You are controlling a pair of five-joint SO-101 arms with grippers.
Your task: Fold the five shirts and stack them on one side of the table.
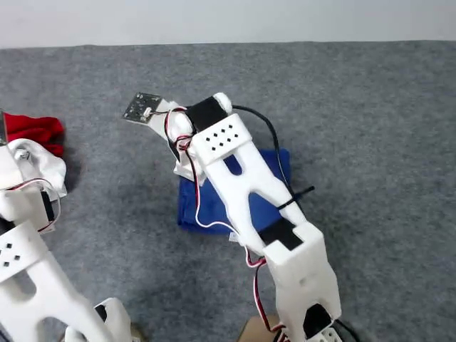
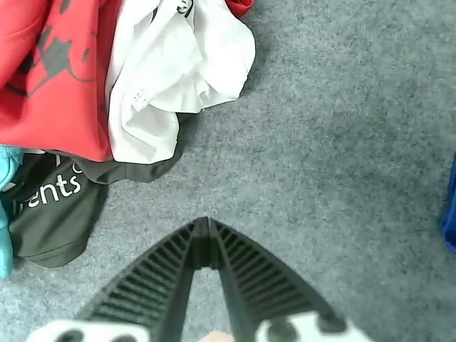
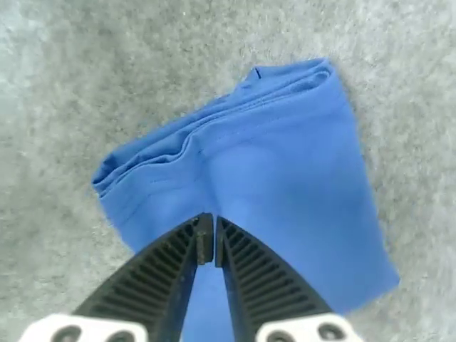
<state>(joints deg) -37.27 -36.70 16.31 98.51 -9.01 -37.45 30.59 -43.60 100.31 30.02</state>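
Observation:
A folded blue shirt (image 1: 271, 203) lies flat in the middle of the grey table, partly under the right arm (image 1: 246, 185). My right gripper (image 3: 207, 231) is shut, its tips well above the blue shirt (image 3: 285, 178) near its folded edge, with nothing between them. At the table's left edge is a heap of unfolded shirts: red (image 2: 50, 71), white (image 2: 178, 64), black (image 2: 57, 206) and a strip of teal (image 2: 6, 206). My left gripper (image 2: 209, 231) is shut and empty over bare table, a short way from the heap. From above, the red shirt (image 1: 35, 132) and white shirt (image 1: 44, 167) show beside the left arm (image 1: 28, 278).
Grey carpet-like cloth (image 1: 370, 114) covers the whole table, with open room to the right and at the back. A white wall runs along the far edge. An edge of the blue shirt (image 2: 450, 221) shows in the left wrist view.

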